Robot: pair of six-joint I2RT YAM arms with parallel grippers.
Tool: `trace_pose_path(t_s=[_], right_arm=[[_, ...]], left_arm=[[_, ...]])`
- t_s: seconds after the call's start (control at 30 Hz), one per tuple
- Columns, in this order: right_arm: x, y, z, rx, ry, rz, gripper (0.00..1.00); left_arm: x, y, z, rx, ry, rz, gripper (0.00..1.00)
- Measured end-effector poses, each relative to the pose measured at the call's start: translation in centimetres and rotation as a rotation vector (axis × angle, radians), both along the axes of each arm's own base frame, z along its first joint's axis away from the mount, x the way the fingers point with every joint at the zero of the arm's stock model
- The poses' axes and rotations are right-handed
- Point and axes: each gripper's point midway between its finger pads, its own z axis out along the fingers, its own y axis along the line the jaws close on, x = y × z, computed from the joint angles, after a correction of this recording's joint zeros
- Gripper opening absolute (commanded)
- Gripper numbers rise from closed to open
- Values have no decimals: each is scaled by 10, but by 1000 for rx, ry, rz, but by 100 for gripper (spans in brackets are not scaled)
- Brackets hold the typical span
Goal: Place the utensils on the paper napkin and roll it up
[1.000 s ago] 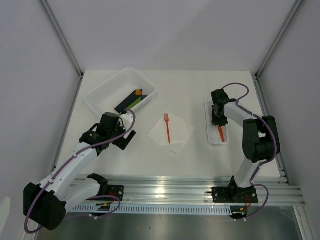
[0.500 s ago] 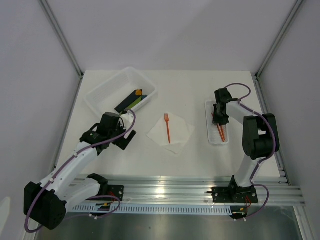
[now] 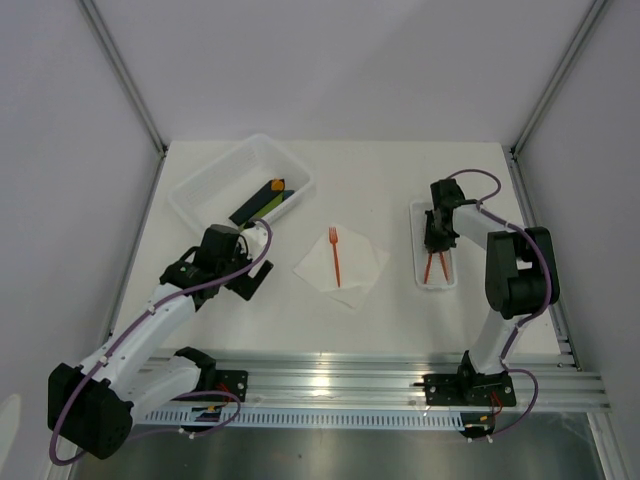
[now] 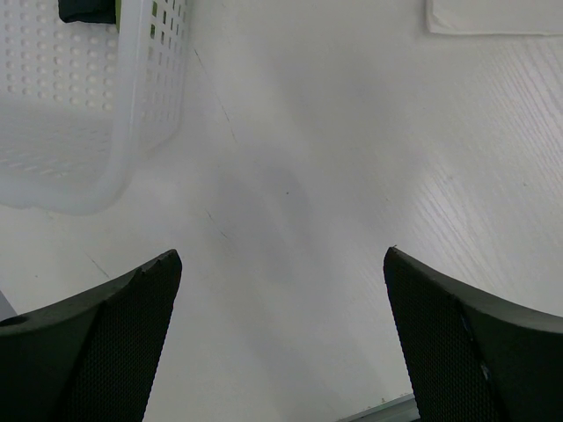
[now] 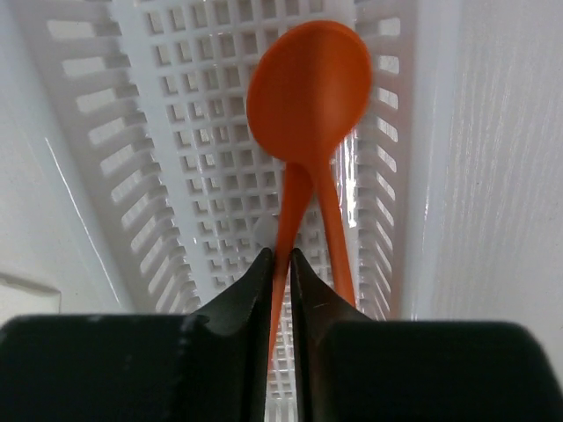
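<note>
Though lying far left, well apart from the rest: large translucent bin [image 3: 215,180], with dark green and black bars [image 3: 262,203] inside, orange-tipped. At right, narrow ribbed tray [image 3: 419,262], holding the orange spoon [image 5: 308,88] lengthwise, a second orange stem [image 5: 339,255] just beside its handle. Midway across tabletop [image 3: 390,180], paper napkin [image 3: 362,262] spread flat, orange fork [image 3: 336,255] on it, tines away from the arms. Right gripper [image 5: 280,257] pinched tight on the second orange stem inside the tray. Left gripper [image 4: 281,255] spread wide, holding nothing, above bare tabletop between bin and napkin.
</note>
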Motion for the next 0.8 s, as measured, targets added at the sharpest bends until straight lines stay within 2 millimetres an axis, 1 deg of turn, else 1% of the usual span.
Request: trace_pose_path(t_s=[0.1, 0.13, 0.3, 0.4, 0.5, 0.57, 0.6, 0.63, 0.67, 0.73, 0.77, 0.8], right_arm=[[0, 2, 0, 6, 1, 13, 1], [0, 2, 1, 6, -4, 19, 0], [0, 3, 7, 13, -13, 44, 0], [0, 5, 20, 18, -42, 55, 0], [4, 8, 48, 4, -108, 61, 0], [10, 19, 81, -9, -192, 67, 0], [13, 30, 99, -7, -246, 72, 0], [16, 47, 121, 7, -314, 89, 0], [16, 69, 141, 36, -389, 116, 0], [5, 124, 176, 126, -509, 189, 0], [-2, 152, 187, 179, -545, 224, 0], [-8, 175, 192, 221, -562, 253, 0]], left_arm=[[0, -1, 0, -3, 1, -3, 99], [0, -1, 0, -5, 2, -5, 100], [0, -1, 0, -6, 2, -6, 100], [0, -2, 0, -6, 2, -6, 100], [0, -2, 0, -7, 2, -6, 100], [0, -2, 0, -7, 2, -6, 100], [0, -2, 0, -8, 3, -7, 99], [0, -2, 0, -8, 3, -7, 100], [0, -2, 0, -9, 3, -8, 99], [0, -2, 0, -9, 3, -8, 100], [0, -2, 0, -9, 3, -8, 100], [0, -2, 0, -9, 2, -8, 99]])
